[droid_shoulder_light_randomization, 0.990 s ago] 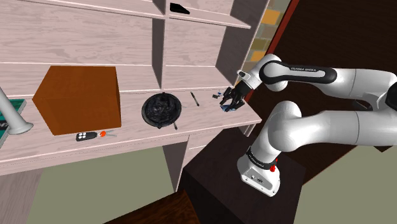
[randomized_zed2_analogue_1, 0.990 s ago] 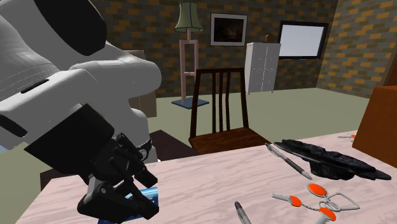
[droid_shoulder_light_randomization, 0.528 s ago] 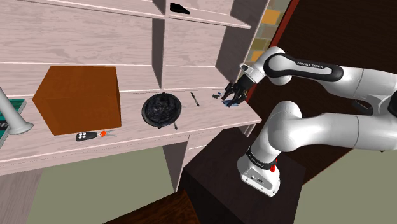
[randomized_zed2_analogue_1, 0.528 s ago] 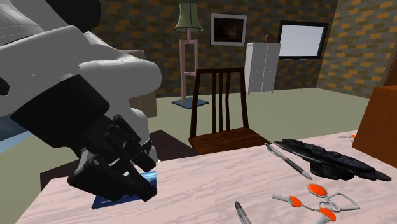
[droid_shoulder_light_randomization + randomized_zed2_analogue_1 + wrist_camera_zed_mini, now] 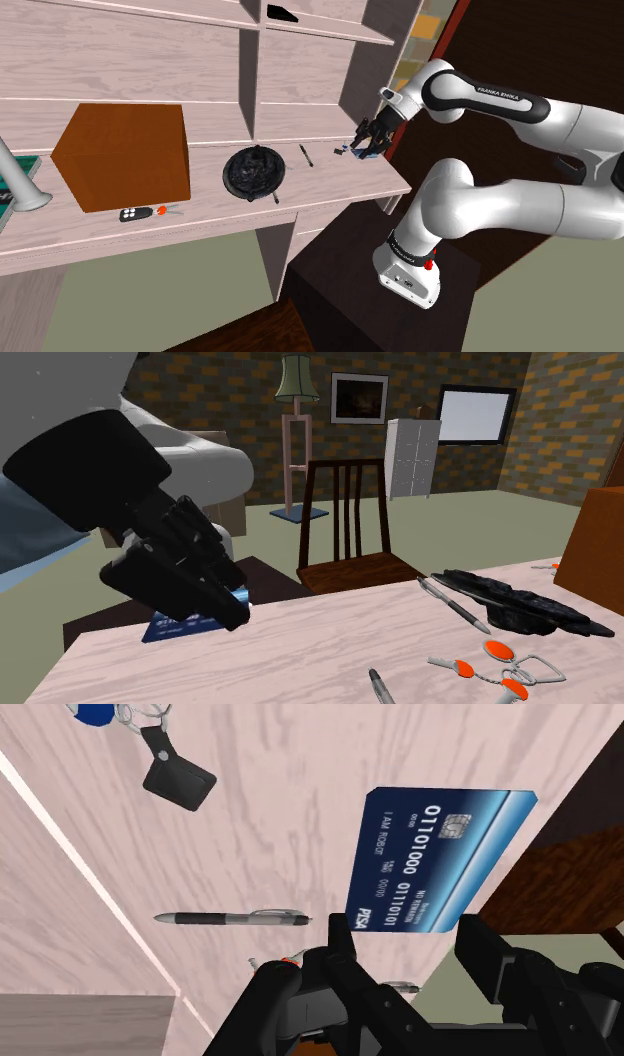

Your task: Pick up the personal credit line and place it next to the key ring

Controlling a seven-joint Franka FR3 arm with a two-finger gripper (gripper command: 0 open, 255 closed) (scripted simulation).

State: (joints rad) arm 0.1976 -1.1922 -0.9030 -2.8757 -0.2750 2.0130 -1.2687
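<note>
The hand (image 5: 410, 944) grips the credit card (image 5: 435, 864) by one end. The card is glossy blue with a chip and white numbers, held above the pale bench (image 5: 330, 642) at the second exterior view's lower left.

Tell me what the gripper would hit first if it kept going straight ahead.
Likely the pale desktop near its edge, the held blue card touching first; the pen lies just aside. Depth is unclear.

Blue credit card (image 5: 440, 854) with a chip and white numbers, pinched by one edge in the gripper (image 5: 408, 944), tilted, up off the desk (image 5: 270, 824). The key ring (image 5: 170, 764), black fob on it, lies flat nearby.
</note>
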